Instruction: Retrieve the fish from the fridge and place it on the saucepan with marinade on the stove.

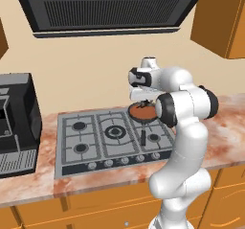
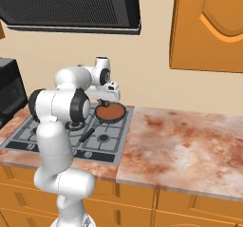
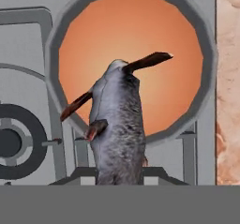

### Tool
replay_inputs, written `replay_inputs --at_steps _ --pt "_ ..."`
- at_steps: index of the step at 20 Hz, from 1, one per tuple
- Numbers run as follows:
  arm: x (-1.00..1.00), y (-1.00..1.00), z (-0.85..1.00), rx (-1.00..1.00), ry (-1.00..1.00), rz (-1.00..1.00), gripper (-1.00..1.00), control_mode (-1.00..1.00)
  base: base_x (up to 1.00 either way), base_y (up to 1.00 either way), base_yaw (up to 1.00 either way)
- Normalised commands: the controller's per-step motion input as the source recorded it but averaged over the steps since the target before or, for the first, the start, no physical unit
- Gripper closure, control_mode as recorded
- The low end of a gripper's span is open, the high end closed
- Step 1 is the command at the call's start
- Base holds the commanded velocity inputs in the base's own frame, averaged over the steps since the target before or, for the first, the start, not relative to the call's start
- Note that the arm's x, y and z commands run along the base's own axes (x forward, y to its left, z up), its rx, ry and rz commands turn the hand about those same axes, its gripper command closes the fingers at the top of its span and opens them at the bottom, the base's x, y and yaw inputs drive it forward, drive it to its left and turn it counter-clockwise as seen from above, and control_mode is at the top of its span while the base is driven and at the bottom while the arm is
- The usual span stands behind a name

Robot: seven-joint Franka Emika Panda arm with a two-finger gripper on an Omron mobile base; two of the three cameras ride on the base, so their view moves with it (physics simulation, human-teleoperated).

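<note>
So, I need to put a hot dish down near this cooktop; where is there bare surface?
The marble counter right of the stove lies bare, bordered by the wall and the front edge. The stove's left and middle burners are free too. It is crowded at the back right burner: the saucepan with marinade sits there, under the gripper holding the fish. The coffee machine blocks the left.

I see the fish [image 3: 117, 134] as mottled grey, rough-scaled and matt, with reddish-brown fins. The saucepan [image 3: 131, 63] has a dull grey rim around smooth orange-brown marinade. The stove [image 1: 86, 149] looks like brushed grey metal. The counter [image 2: 190, 145] is glossy, pink-veined stone; the cabinet [image 2: 209, 26] is smooth orange wood.
</note>
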Motion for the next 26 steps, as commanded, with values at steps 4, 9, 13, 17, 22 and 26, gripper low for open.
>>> replay_inputs --at_steps 4,9,13,17,22,26 --pt "0.29 0.01 -0.27 0.0 0.04 0.0 1.0 -1.0 0.0 0.0 0.0" --pt "0.05 0.0 -0.23 -0.01 -0.05 0.0 1.0 -1.0 0.0 0.0 0.0" --pt "0.0 0.0 -0.16 -0.02 -0.15 0.0 1.0 -1.0 0.0 0.0 0.0" --pt "0.16 0.0 -0.18 0.0 0.0 0.0 1.0 -1.0 0.0 0.0 0.0" --pt "0.44 0.0 -0.27 0.0 0.0 0.0 1.0 -1.0 0.0 0.0 0.0" --pt "0.17 -0.09 -0.21 0.0 0.0 0.0 1.0 -1.0 0.0 0.0 0.0"
